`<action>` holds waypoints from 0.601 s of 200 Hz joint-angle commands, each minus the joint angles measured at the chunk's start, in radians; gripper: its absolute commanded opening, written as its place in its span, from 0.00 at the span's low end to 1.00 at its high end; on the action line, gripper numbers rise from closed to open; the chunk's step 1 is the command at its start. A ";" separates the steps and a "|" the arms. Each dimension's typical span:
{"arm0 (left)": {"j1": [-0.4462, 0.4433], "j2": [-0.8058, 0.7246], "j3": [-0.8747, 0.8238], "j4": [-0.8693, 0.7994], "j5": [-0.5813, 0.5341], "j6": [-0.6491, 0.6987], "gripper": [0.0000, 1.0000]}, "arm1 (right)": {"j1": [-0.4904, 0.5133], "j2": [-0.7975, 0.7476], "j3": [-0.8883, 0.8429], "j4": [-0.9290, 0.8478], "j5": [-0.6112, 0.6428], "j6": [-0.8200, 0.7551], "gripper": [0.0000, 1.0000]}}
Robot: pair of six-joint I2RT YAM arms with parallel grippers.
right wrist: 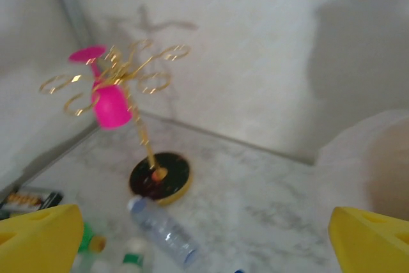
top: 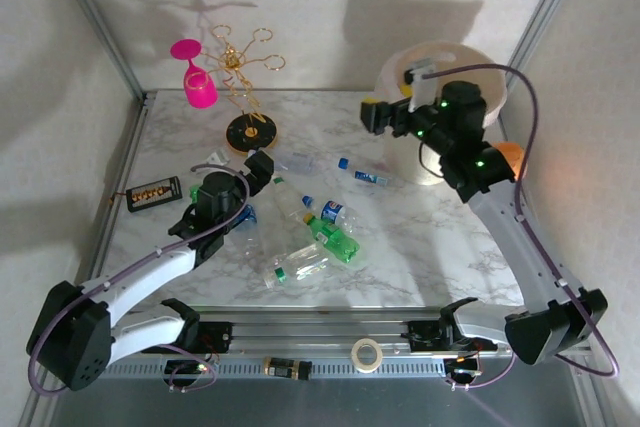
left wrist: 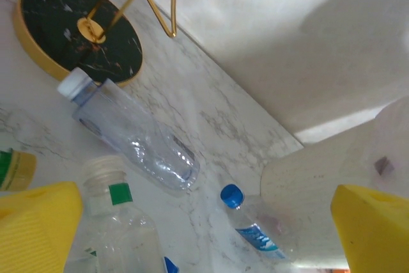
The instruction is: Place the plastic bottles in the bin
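Left gripper [top: 262,165] spread wide and empty, above the plastic bottles [top: 335,237] scattered at frame centre; right gripper [top: 372,115] also wide and empty, raised beside the bin [top: 490,72], upper right.

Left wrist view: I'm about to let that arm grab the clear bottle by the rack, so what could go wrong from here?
1. The white-capped bottle lies with its cap at the rack's black base; the open left gripper could bump it and tip the hanging pink glass.
2. Other bottles lie close by; closing might pinch two or roll one away.
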 commanded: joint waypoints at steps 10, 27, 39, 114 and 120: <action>0.023 -0.064 -0.034 0.000 -0.078 -0.021 1.00 | 0.085 0.085 -0.002 -0.078 0.014 -0.066 0.99; 0.031 -0.082 -0.049 -0.008 -0.088 -0.026 1.00 | 0.125 0.162 0.027 -0.152 0.067 -0.098 0.99; 0.036 -0.089 -0.058 -0.008 -0.088 -0.030 1.00 | 0.147 0.220 0.052 -0.201 0.110 -0.121 0.99; 0.054 -0.090 -0.070 -0.005 -0.072 -0.034 1.00 | 0.210 0.555 0.190 -0.390 0.458 -0.218 0.99; 0.055 -0.090 -0.072 -0.005 -0.070 -0.036 1.00 | 0.210 0.580 0.196 -0.394 0.497 -0.225 0.99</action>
